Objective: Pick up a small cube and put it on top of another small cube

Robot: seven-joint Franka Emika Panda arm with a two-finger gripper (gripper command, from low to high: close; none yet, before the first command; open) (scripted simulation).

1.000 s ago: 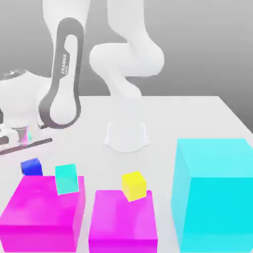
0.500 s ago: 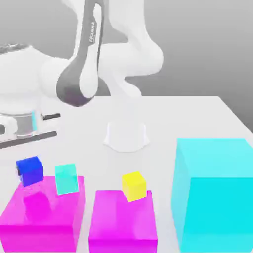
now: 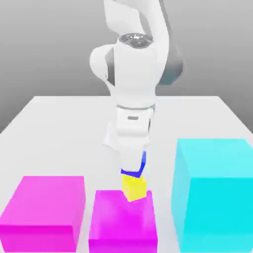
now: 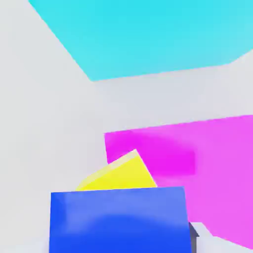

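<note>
The small dark-blue cube (image 3: 134, 168) sits directly over the bright-yellow cube (image 3: 133, 189), and the two seem to touch. The yellow cube rests tilted at the back edge of the middle magenta block (image 3: 123, 225). My gripper (image 3: 133, 165) hangs straight down from the white arm, right at the blue cube. In the hand view the blue cube (image 4: 118, 220) is close in front, with a corner of the yellow cube (image 4: 123, 174) showing past it and the magenta block (image 4: 217, 158) beyond.
A second magenta block (image 3: 44, 210) stands at the exterior view's left. A tall cyan block (image 3: 215, 190) stands at the exterior view's right, seen in the hand view as the cyan block (image 4: 148, 34). The white table (image 3: 59, 128) runs back behind them.
The arm has swung from the exterior view's left to the middle. The dark-blue cube went with it, from beside the left magenta block to on top of the yellow cube.
</note>
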